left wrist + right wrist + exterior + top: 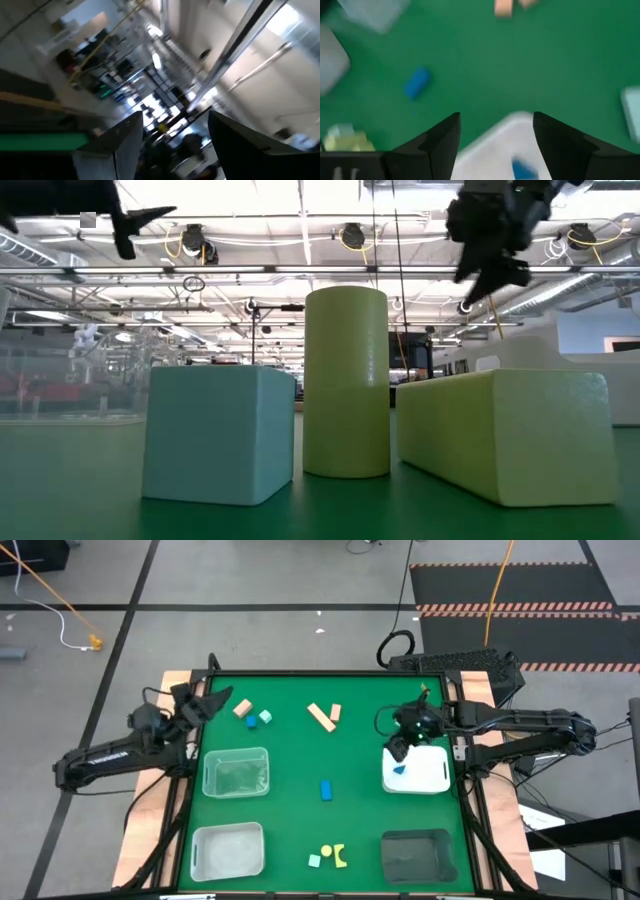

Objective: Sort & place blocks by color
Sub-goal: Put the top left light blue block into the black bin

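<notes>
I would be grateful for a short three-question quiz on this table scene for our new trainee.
1. True or false: a blue block lies in the white tray.
2. Which gripper hovers over that tray: A left, B right?
3. Fill in: the long blue block on the mat lies between the clear tray and the ____ tray.

Key: 1 true; 2 B; 3 white.

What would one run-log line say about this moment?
right claw: open, above white tray | blue block: in white tray | left claw: open, moving at table's far left corner | blue bar: still mid-table
</notes>
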